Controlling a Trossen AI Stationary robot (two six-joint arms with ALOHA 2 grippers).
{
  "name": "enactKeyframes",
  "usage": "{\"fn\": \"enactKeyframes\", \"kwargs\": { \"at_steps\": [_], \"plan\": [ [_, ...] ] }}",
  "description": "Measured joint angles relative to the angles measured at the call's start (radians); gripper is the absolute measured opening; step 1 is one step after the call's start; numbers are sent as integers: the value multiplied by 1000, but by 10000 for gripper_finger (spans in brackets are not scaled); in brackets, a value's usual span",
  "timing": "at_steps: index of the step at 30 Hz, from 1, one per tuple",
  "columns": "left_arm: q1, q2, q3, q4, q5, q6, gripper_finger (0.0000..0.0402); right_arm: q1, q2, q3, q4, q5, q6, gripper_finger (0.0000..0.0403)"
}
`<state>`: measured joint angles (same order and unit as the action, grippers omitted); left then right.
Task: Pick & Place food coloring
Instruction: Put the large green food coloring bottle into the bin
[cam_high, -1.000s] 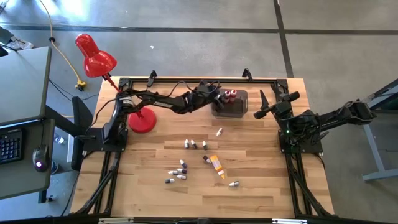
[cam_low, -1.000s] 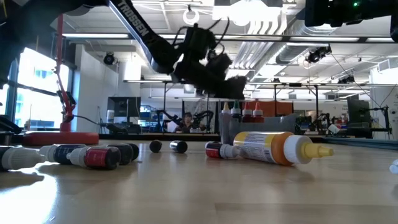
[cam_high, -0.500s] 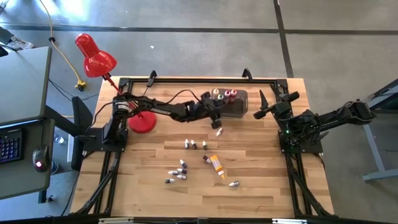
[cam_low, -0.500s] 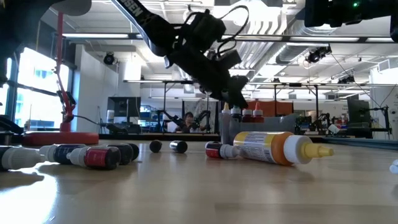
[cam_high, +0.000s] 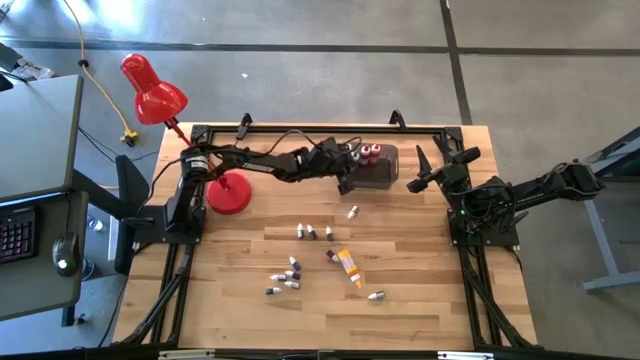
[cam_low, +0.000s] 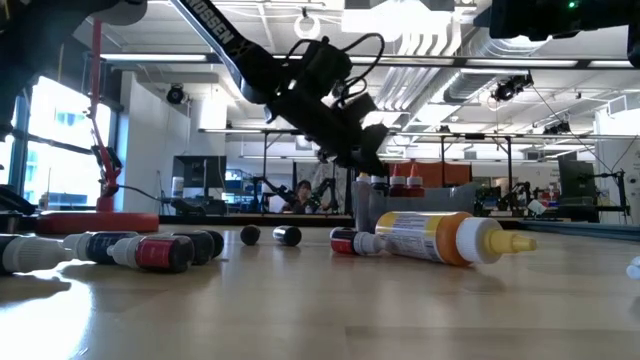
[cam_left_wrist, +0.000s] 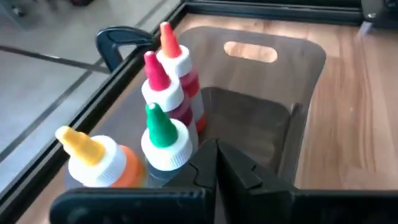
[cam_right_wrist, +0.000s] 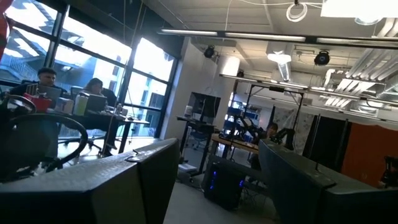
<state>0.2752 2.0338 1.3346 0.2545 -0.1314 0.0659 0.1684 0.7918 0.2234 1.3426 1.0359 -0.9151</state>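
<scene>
Overhead and level views of a slatted wooden tabletop (cam_high: 420, 290) bordered by a dark metal frame. The left gripper (cam_high: 343, 172) hangs over the near edge of a grey, rounded-corner plastic tub (cam_high: 383, 174) at the far side of the tabletop; its dark jaws are pressed together with nothing between them, as the left wrist view shows. In that view the tub has smooth, matt walls and an oval handle slot at its far end. Four bottles stand upright in one corner of it, each with a white ribbed collar and a tapering cone tip: an orange-tipped bottle (cam_left_wrist: 175, 53), a pink-tipped bottle (cam_left_wrist: 160, 84), a green-tipped bottle (cam_left_wrist: 163, 134) and a yellow-tipped bottle (cam_left_wrist: 90, 158) with an orange body. The rest of the tub floor is bare.

Other food coloring lies scattered on the wood. A larger yellow bottle (cam_high: 348, 265) with a printed label lies on its side near the middle; in the low view its pointed cap faces right. Tiny dark-and-white bottles lie singly or in clusters: one (cam_high: 352, 212) just before the tub, a row (cam_high: 314, 232) at mid-table, a cluster (cam_high: 286, 279) nearer the front, and one (cam_high: 376, 296) towards the front right.

The right gripper (cam_high: 432, 168) waits at the right side, raised, its jaws apart and empty. A glossy red lamp (cam_high: 152, 92) stands on a round base at the far left.
</scene>
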Motion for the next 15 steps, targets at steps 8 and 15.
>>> {"fn": "enactKeyframes", "kwargs": {
  "at_steps": [8, 15],
  "plan": [
    [1, 0, 46, -101, 38, 67, 1, 0, 0, 0, 0, 0, -5, 215],
    [20, 0, 91, -162, 45, 95, 0, 0, 0, 0, 0, 0, -3, 215]
  ]
}}
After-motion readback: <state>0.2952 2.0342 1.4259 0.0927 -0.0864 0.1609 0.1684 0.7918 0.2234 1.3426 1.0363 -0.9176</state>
